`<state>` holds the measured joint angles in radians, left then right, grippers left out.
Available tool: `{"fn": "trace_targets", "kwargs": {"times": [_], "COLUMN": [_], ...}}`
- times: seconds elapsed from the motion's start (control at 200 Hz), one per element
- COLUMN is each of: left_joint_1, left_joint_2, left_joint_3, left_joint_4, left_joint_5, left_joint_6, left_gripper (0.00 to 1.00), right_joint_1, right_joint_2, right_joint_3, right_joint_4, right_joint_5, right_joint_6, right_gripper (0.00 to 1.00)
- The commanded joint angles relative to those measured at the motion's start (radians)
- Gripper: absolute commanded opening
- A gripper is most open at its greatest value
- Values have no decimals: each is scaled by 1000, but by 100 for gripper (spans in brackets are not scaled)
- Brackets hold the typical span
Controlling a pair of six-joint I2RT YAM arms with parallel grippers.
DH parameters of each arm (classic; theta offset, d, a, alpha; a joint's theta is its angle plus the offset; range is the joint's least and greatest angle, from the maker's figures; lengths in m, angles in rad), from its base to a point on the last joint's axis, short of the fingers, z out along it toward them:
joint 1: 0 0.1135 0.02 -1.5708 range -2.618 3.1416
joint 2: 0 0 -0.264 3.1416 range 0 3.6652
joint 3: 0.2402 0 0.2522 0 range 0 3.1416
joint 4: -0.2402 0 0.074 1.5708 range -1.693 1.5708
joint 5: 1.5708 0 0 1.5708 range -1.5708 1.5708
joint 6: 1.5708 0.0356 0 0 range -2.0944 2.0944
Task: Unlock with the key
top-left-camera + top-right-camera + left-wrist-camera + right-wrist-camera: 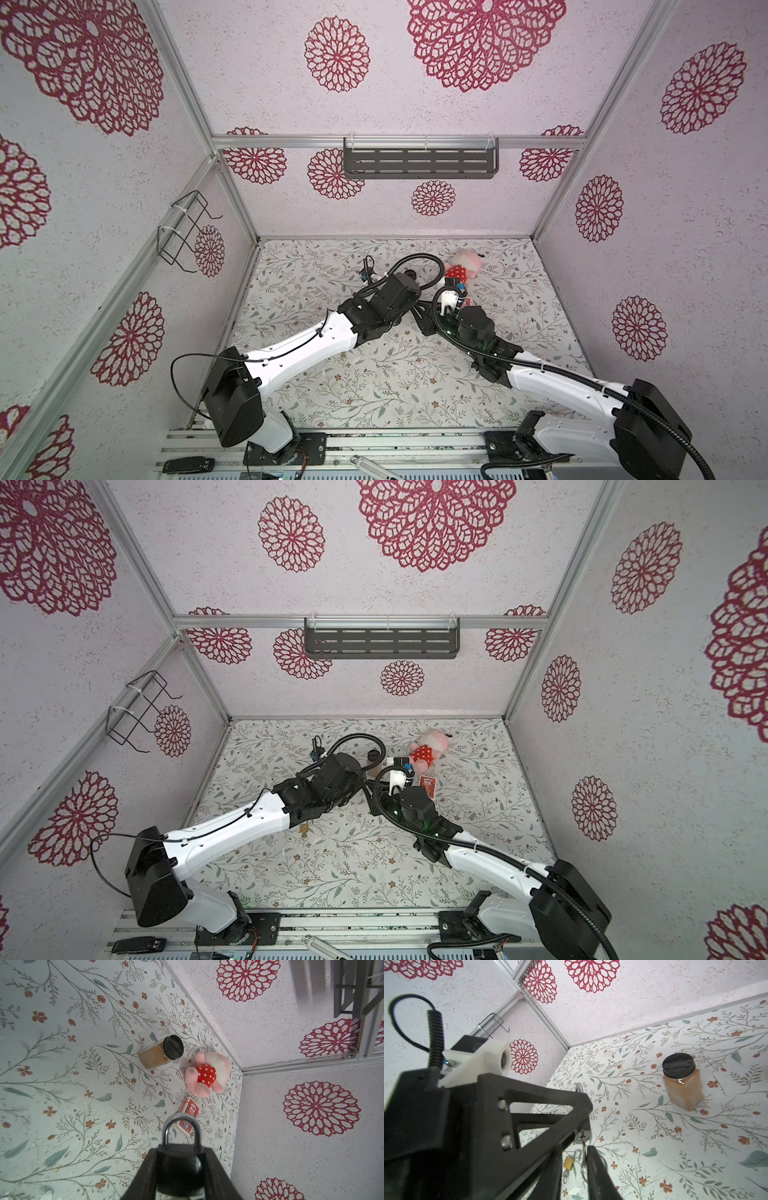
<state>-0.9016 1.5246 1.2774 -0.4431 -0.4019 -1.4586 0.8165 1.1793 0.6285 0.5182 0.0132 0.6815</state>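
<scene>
- The black padlock (pixel 178 1169), its silver shackle (pixel 180 1118) closed, is clamped between the left fingers (pixel 214 1167) above the tabletop (pixel 62 1084).
- The key (pixel 582 1139) sits at its base.
- The right fingers (pixel 598 1176) are narrowly parted and hold nothing.

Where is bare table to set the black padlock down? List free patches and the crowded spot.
Free: the table front strip, between the brass padlock and the near edge; also the back-left corner by the left wall. Crowded: back centre-right, where jar, plush toy, card box, left gripper and right gripper bunch.
</scene>
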Motion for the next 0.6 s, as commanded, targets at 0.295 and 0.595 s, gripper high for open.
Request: {"fn": "trace_targets", "kwargs": {"times": [0.295, 0.595], "left_joint_1": [6, 6], "left_joint_2": [-35, -32], "left_joint_3": [-11, -9], "left_joint_4": [29, 30], "left_joint_5": [-14, -14], "left_joint_6": [18, 23], "left_gripper": [0, 0], "right_joint_1": [-53, -56], "right_joint_2": [-23, -6], "right_joint_3": [-37, -44], "right_joint_4": [76, 130], "right_joint_5": [-87, -139], "right_joint_6": [111, 121], "right_gripper": [16, 13]}}
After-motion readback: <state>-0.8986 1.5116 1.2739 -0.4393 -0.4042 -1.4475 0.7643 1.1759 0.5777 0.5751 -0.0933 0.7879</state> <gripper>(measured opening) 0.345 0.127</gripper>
